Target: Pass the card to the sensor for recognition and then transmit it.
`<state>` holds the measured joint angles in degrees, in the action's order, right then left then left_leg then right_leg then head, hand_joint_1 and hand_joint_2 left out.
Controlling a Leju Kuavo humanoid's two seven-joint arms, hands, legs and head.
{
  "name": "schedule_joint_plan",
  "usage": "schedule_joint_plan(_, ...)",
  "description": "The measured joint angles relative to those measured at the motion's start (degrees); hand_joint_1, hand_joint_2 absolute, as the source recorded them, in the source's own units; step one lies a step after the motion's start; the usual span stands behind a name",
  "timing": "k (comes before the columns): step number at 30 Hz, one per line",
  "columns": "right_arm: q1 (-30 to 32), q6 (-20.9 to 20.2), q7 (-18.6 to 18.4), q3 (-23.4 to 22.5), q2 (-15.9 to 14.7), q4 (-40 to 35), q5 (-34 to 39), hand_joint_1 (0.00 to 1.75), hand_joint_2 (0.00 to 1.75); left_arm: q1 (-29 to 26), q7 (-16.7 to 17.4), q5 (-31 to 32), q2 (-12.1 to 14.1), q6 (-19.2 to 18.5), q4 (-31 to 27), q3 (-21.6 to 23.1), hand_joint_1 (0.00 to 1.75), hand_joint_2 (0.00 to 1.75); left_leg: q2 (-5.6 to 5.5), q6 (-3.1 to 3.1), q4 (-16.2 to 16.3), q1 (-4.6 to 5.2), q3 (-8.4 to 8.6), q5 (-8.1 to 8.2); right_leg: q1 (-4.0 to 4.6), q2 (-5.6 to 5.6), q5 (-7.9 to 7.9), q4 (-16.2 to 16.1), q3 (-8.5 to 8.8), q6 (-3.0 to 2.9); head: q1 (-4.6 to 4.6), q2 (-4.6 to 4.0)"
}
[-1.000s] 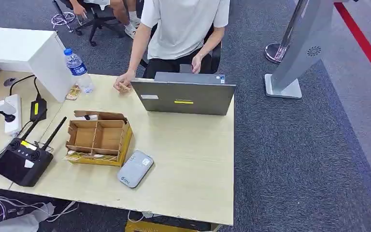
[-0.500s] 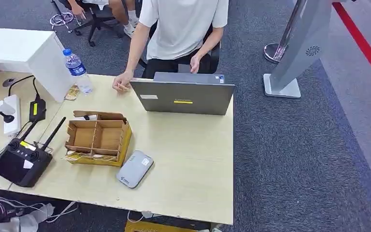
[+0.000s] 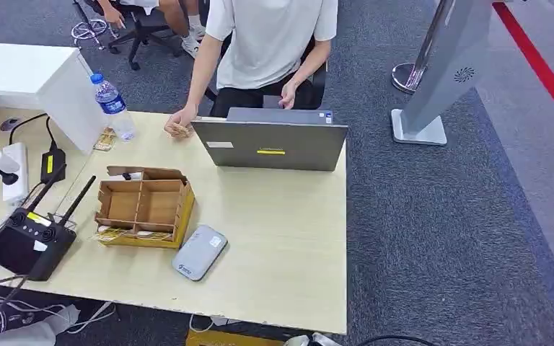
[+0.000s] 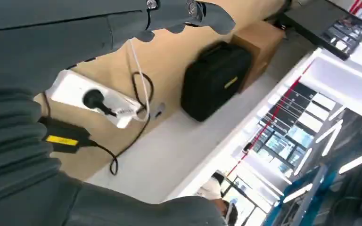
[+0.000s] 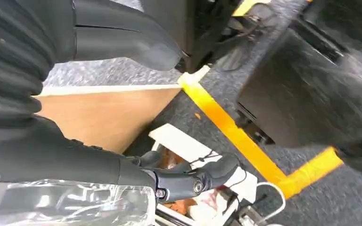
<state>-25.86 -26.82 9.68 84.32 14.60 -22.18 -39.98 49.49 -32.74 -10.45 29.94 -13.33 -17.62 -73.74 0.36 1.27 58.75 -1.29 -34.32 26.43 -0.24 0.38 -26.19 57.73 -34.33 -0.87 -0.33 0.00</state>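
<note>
Grey carpet surrounds a pale wooden table (image 3: 288,238), at whose far side a person (image 3: 270,43) sits behind an open laptop (image 3: 270,146). Neither hand has reached the work. The left hand (image 4: 75,37) hangs off the table's left near corner, fingers spread and holding nothing, with the white power strip (image 4: 89,101) beyond its fingertips. The right hand (image 5: 75,155) is low by the table's near edge, above carpet and yellow floor tape, thumb and fingers apart and likewise empty.

The task looks barely begun: no card has been picked up, shown to the sensor or handed on, so every step is left.

Ahead and to the right of the left hand stands a divided cardboard box (image 3: 144,207). A pale flat slip (image 3: 131,175) at its far wall may be the card, though it is too small to be sure; its long axis runs along that wall, across the table.

Just beside the box, on the side nearer the right hand, lies a flat grey device (image 3: 200,251), probably the sensor, lying diagonally with its long axis running from near-left to far-right.
</note>
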Motion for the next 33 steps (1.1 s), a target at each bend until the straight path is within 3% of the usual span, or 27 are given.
schedule_joint_plan(1, 0.0, -0.7, 0.4, 0.3, 0.0, 0.1, -0.9, 0.00, 1.75, 0.5, -0.1, 0.3, 0.2, 0.1, 0.0, 0.4, 0.00, 1.75, 0.01, 0.00, 0.0, 0.00, 0.00, 0.00, 0.00, 0.02, 0.00, 0.0, -0.03, 0.00, -0.04, 0.00)
schedule_joint_plan(4, 0.0, -1.1, 1.5, 0.9, 0.1, 0.6, -2.3, 0.00, 1.75, 2.7, -0.3, 3.3, 0.5, 0.2, 0.0, 2.2, 0.00, 1.75, -0.02, 0.02, 0.0, -0.03, -0.06, -0.02, 0.03, 0.01, 0.00, 0.0, -0.13, 0.00, -0.07, 0.00)
schedule_joint_plan(5, 0.0, -1.0, 1.7, 1.0, 0.1, 0.7, -2.7, 0.00, 1.75, 3.7, -1.1, 6.3, 0.6, 0.3, 0.0, 3.3, 0.00, 0.00, -0.03, 0.03, 0.0, -0.07, -0.09, -0.02, 0.06, -0.01, 0.00, 0.0, -0.24, -0.01, -0.02, 0.00)
schedule_joint_plan(6, 0.0, -0.9, 1.7, 1.0, 0.1, 0.7, -3.3, 0.00, 1.75, 4.2, -3.0, 10.1, 0.0, 0.5, -0.5, 5.5, 0.00, 0.00, -0.05, 0.04, 0.0, -0.05, -0.08, -0.03, 0.05, -0.02, 0.01, 0.0, -0.21, -0.02, 0.04, 0.00)
schedule_joint_plan(7, 0.0, -1.1, 0.8, 1.0, 0.2, 0.7, -3.1, 0.00, 1.75, 4.3, -5.1, 15.2, -1.5, 3.1, -4.0, 9.2, 0.00, 0.00, -0.07, 0.05, 0.1, 0.04, -0.01, -0.04, 0.02, -0.08, 0.02, 0.0, -0.24, -0.02, -0.08, 0.00)
schedule_joint_plan(8, 0.0, -1.5, -0.1, 1.1, 0.2, 0.5, -2.6, 0.00, 1.75, 4.0, -6.1, 19.5, -4.3, 7.1, -8.6, 12.7, 0.00, 0.00, -0.16, 0.03, 0.1, 0.02, -0.02, -0.06, 0.02, -0.15, 0.02, 0.0, -0.09, -0.02, -0.26, 0.00)
schedule_joint_plan(9, 0.0, -2.2, -1.2, 1.1, 0.2, 0.2, -2.0, 0.00, 1.75, 3.9, -6.3, 25.5, -7.2, 14.2, -14.8, 18.4, 0.00, 0.00, -0.44, -0.06, 0.1, -0.02, -0.21, -0.12, 0.03, -0.46, 0.03, 0.0, -0.04, -0.01, -0.26, 0.00)
schedule_joint_plan(11, -0.1, -3.3, -1.9, 1.5, 0.3, -0.2, -1.8, 0.00, 1.75, 4.0, -1.6, 39.7, -13.0, 28.7, -24.3, 31.3, 0.00, 0.00, -1.09, -0.22, 0.2, -0.04, -0.50, -0.34, 0.05, -1.10, 0.04, 0.0, -0.04, 0.02, -0.15, 0.00)
schedule_joint_plan(12, -0.1, -3.6, -2.0, 1.7, 0.3, -0.2, -1.9, 0.00, 1.75, 4.3, 1.4, 47.1, -14.7, 34.0, -27.6, 37.5, 0.00, 0.00, -1.25, -0.21, 0.2, -0.04, -0.59, -0.41, 0.05, -1.26, 0.06, 0.0, -0.13, 0.04, -0.09, 0.00)
schedule_joint_plan(14, -0.2, -4.1, -2.0, 1.9, 0.3, -0.2, -1.9, 0.00, 1.75, 6.6, 8.8, 63.8, -17.1, 41.5, -30.9, 48.5, 0.00, 0.00, -1.28, -0.26, 0.4, -0.05, -0.81, -0.45, 0.05, -1.26, 0.18, 0.0, -0.28, 0.23, -0.07, 0.00)
schedule_joint_plan(15, -0.2, -4.0, -2.0, 2.0, 0.3, -0.2, -1.9, 0.00, 1.75, 8.8, 14.1, 75.2, -17.5, 44.6, -31.1, 56.2, 0.00, 0.00, -1.25, -0.29, 0.4, -0.06, -0.90, -0.47, 0.05, -1.26, 0.23, 0.0, -0.31, 0.28, 0.00, 0.00)
schedule_joint_plan(17, -0.2, -3.1, -2.0, 2.0, 0.3, -0.1, -1.8, 0.00, 1.75, 12.7, 19.4, 86.0, -19.0, 45.0, -30.3, 66.7, 0.00, 0.00, -1.10, -0.30, 0.4, 0.03, -0.89, -0.47, 0.03, -1.07, 0.33, -0.1, -0.35, 0.43, 0.04, 0.00)
schedule_joint_plan(21, -0.2, -1.4, -2.0, 2.2, 0.3, 0.0, -2.1, 0.00, 1.75, 16.8, 23.1, 87.7, -22.0, 45.0, -28.2, 80.5, 0.00, 0.00, -0.37, -0.32, 0.4, 0.12, -0.85, -0.46, -0.12, -0.34, 0.57, 0.0, -0.52, 0.46, 0.13, 0.00)
schedule_joint_plan(27, -0.2, -1.4, -2.3, 2.3, 0.3, 0.0, -2.3, 0.00, 1.75, 17.7, 24.3, 86.1, -25.1, 44.4, -26.3, 88.5, 0.00, 0.00, -0.18, -0.31, 0.4, 0.11, -0.85, -0.46, -0.11, -0.15, 0.59, 0.0, -0.67, 0.43, 0.11, 0.00)
schedule_joint_plan(33, -0.2, -1.5, -2.6, 2.3, 0.3, -0.1, -2.8, 0.00, 1.75, 17.8, 24.3, 84.2, -26.9, 43.8, -24.5, 89.8, 0.00, 0.00, -0.17, -0.30, 0.3, 0.10, -0.86, -0.46, -0.11, -0.13, 0.58, 0.1, -0.72, 0.42, 0.11, 0.00)
